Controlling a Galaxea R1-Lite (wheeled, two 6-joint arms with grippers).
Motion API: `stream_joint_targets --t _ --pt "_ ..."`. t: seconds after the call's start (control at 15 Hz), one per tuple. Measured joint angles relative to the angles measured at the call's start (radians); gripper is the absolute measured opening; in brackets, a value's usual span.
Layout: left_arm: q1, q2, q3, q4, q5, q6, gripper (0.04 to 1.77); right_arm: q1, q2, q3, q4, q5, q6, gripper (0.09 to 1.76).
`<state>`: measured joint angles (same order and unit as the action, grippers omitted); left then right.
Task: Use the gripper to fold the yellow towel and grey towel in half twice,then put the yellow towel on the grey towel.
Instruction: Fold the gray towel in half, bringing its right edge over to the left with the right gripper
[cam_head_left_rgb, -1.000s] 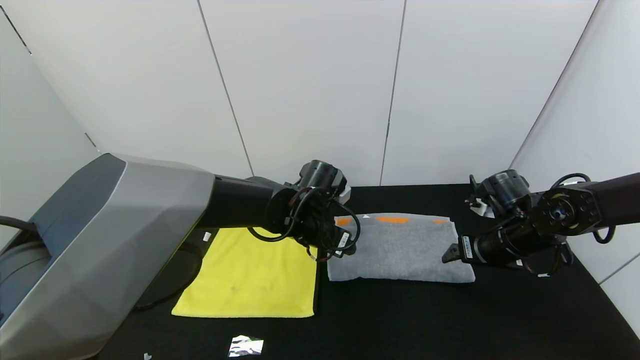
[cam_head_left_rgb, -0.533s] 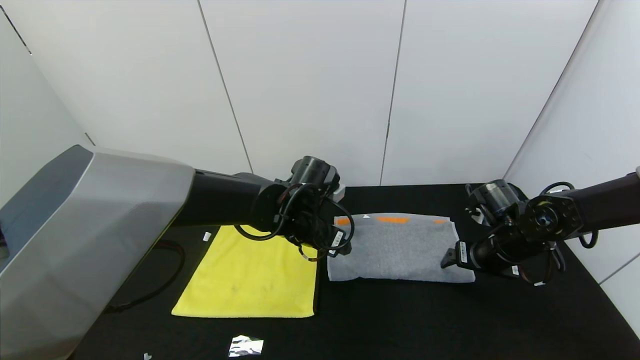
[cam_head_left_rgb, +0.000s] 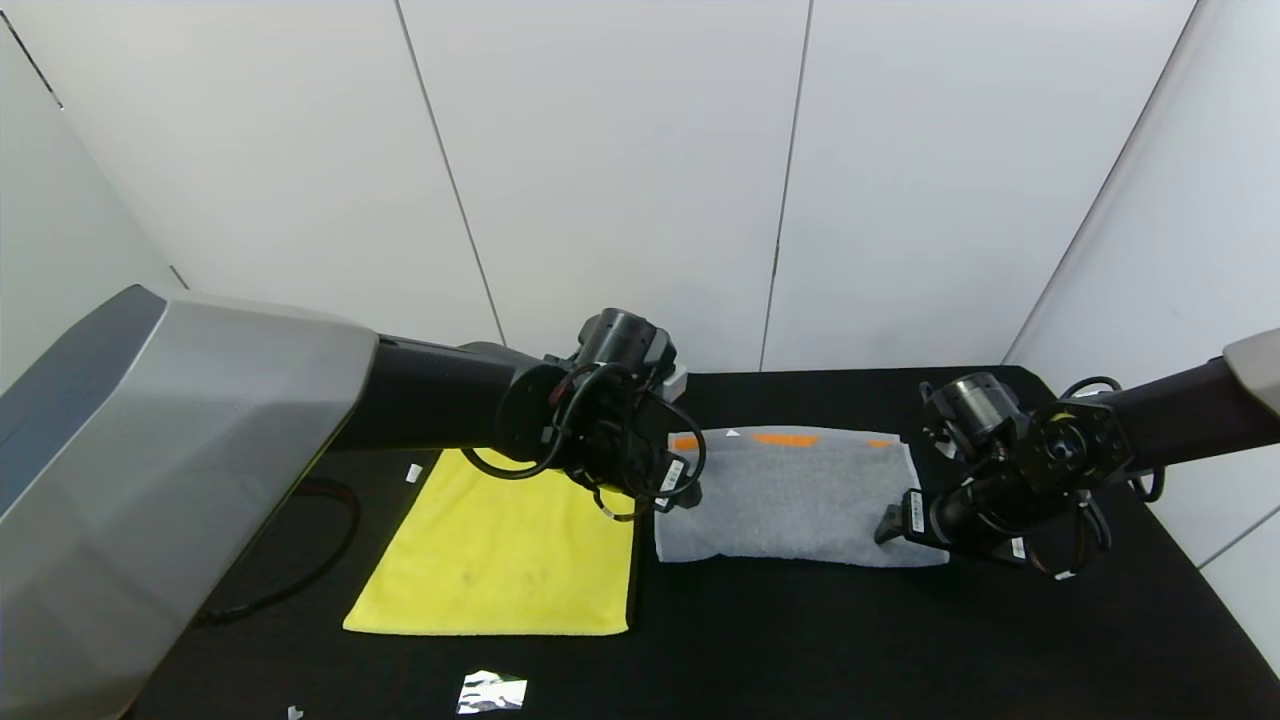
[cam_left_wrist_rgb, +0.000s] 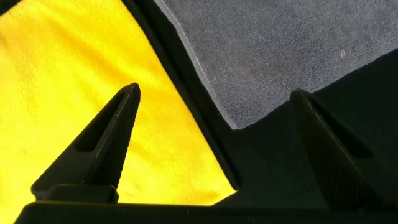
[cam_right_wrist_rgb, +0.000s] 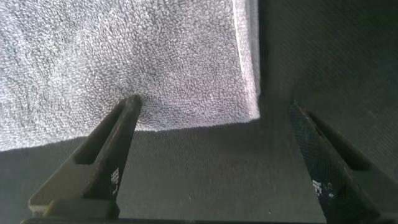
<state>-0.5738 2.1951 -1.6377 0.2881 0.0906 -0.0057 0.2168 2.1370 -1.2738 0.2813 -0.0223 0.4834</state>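
The yellow towel (cam_head_left_rgb: 500, 550) lies flat on the left of the black table (cam_head_left_rgb: 800, 640). To its right lies the grey towel (cam_head_left_rgb: 790, 495), folded, with orange stripes along its far edge. My left gripper (cam_head_left_rgb: 686, 494) hangs open over the gap between the two towels. In the left wrist view, the left gripper (cam_left_wrist_rgb: 216, 92) has one finger over the yellow towel (cam_left_wrist_rgb: 62, 74) and the other by the corner of the grey towel (cam_left_wrist_rgb: 280, 43). My right gripper (cam_head_left_rgb: 886, 527) is open at the grey towel's near right corner. That corner of the grey towel (cam_right_wrist_rgb: 124, 56) lies between the tips of the right gripper (cam_right_wrist_rgb: 214, 102).
A crumpled foil scrap (cam_head_left_rgb: 492, 692) lies near the table's front edge, and a small white scrap (cam_head_left_rgb: 413, 472) sits left of the yellow towel. A black cable (cam_head_left_rgb: 330, 545) loops at the left. White walls enclose the back and both sides.
The right gripper has moved down at the grey towel's near right corner. The left arm has shifted slightly left. Both grippers have opened a little wider.
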Motion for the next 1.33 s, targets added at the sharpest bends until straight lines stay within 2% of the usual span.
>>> stream_joint_targets --t 0.27,0.53,0.73,0.87,1.33 --pt "0.000 0.000 0.011 -0.002 -0.003 0.000 1.70 0.010 0.022 -0.015 -0.006 -0.028 0.003 1.70" --pt "0.002 -0.001 0.013 -0.001 -0.005 0.000 1.71 0.021 0.032 -0.024 -0.006 -0.028 0.003 1.08" --pt "0.001 -0.001 0.015 -0.001 -0.006 0.000 1.71 0.027 0.031 -0.026 -0.005 -0.028 0.002 0.77" --pt "0.001 -0.002 0.018 -0.001 -0.006 0.000 1.71 0.028 0.031 -0.026 -0.005 -0.028 0.003 0.12" --pt "0.001 -0.007 0.021 0.000 -0.007 0.001 1.71 0.031 0.006 -0.022 0.011 -0.036 -0.006 0.12"
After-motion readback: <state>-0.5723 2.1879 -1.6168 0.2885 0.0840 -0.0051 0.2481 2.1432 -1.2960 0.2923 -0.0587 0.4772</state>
